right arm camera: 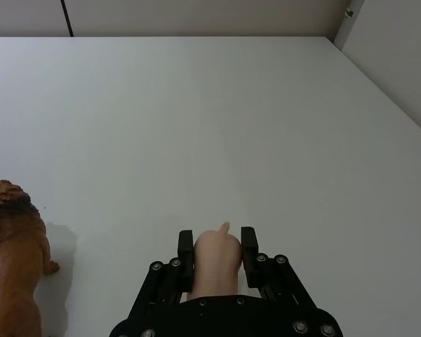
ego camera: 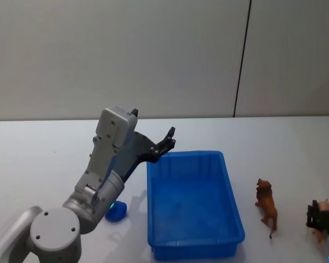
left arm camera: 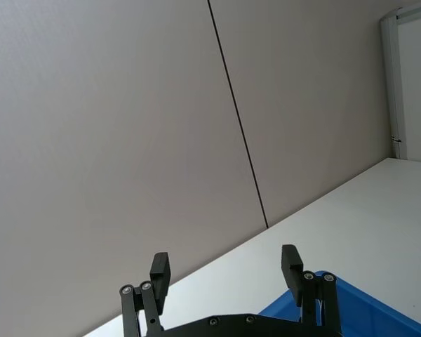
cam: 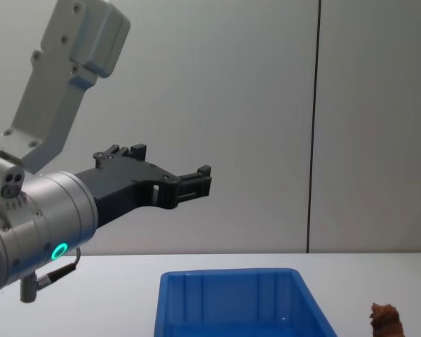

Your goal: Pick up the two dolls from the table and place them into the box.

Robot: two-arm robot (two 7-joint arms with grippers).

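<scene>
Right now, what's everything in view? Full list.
bright blue rectangular plastic bin: one, blue, middle of the table, nothing visible inside.
brown fuzzy lion-like toy: one, brown, standing on the table right of the bin.
pale pink smooth toy: one, pink, right of the brown toy, between end effector fingers.
small blue object: one, blue, on the table left of the bin; can't identify it.
white table: one, white.
left end effector: one, black, open, raised near the bin's far left corner.
right end effector: one, black, shut on the pink toy.
</scene>
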